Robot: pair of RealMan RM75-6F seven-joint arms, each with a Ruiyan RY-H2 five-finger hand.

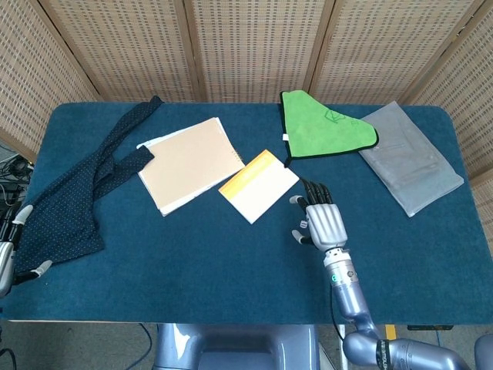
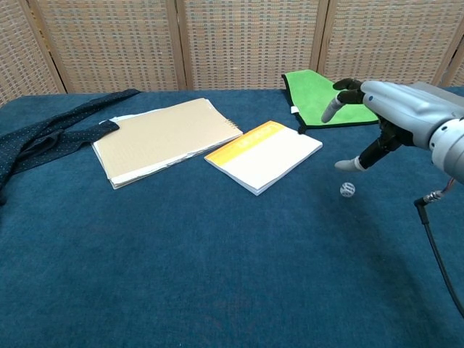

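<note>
My right hand (image 1: pixel 324 221) (image 2: pixel 395 109) hovers palm-down over the blue table (image 1: pixel 192 254), right of a yellow-and-white book (image 1: pixel 259 185) (image 2: pixel 264 156). Its fingers are spread and hold nothing. A small white die (image 2: pixel 347 190) shows blurred just below the thumb; I cannot tell whether it touches the cloth. Only a sliver of my left hand (image 1: pixel 9 245) shows at the far left edge of the head view. Its pale fingertips (image 1: pixel 23 211) are apart beside a dark dotted necktie (image 1: pixel 73 193) (image 2: pixel 51 134).
A tan notebook (image 1: pixel 190 163) (image 2: pixel 163 139) lies left of the book. A green cloth (image 1: pixel 320 127) (image 2: pixel 337 98) and a grey pouch (image 1: pixel 410 158) lie at the back right. Wicker screens (image 1: pixel 246 46) close off the far side. A black cable (image 2: pixel 438 254) trails under the right forearm.
</note>
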